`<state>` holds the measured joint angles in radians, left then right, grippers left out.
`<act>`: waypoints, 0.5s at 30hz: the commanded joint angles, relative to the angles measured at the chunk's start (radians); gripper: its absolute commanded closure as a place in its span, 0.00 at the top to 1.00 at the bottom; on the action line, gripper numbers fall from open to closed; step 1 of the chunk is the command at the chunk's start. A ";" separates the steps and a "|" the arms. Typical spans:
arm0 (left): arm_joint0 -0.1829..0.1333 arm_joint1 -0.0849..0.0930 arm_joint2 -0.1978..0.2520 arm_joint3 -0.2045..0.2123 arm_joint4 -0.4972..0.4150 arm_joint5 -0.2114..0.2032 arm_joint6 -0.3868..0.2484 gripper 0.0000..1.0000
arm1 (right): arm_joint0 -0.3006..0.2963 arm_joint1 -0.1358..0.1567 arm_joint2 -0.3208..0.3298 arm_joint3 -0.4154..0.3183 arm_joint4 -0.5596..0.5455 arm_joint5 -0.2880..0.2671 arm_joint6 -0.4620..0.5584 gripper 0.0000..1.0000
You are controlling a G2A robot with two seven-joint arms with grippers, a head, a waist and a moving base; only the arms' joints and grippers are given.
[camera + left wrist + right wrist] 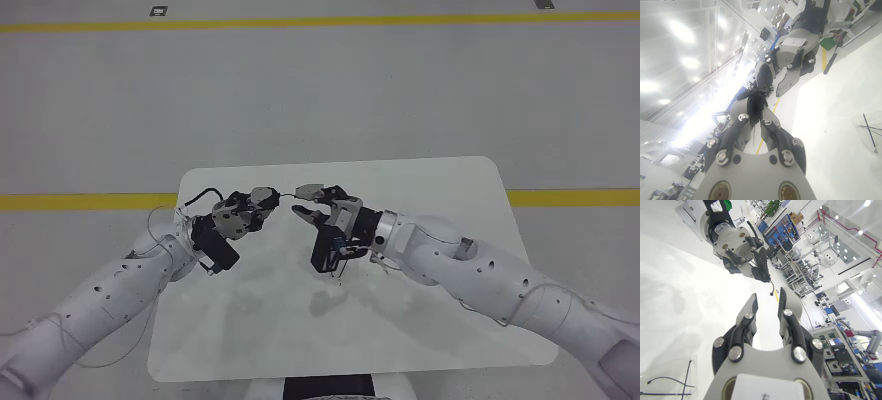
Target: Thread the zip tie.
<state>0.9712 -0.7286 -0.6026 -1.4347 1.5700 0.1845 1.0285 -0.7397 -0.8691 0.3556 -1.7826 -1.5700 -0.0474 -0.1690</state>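
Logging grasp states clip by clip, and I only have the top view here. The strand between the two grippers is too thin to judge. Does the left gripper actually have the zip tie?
Observer: Yes. The right wrist view shows the left gripper shut on the zip tie, with one short end hanging free.
Operator: And the right one?
Observer: The right gripper is open. Its fingers are spread, with nothing between them.
Operator: Any spares?
Observer: Spare zip ties lie crossed in a clear tray.
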 commanded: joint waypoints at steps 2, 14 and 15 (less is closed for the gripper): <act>0.000 0.000 0.000 0.000 0.000 0.000 0.000 0.00 | 0.004 -0.003 -0.001 0.000 0.000 -0.001 0.000 0.23; 0.000 0.000 0.000 0.000 0.000 0.000 0.000 0.00 | 0.010 -0.010 0.002 0.004 0.000 0.000 0.000 0.13; 0.000 0.000 0.000 0.000 0.000 0.000 0.000 0.00 | 0.011 -0.010 0.001 0.005 0.000 -0.001 0.001 0.13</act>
<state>0.9712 -0.7286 -0.6026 -1.4347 1.5700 0.1845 1.0285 -0.7292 -0.8788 0.3572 -1.7783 -1.5700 -0.0478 -0.1687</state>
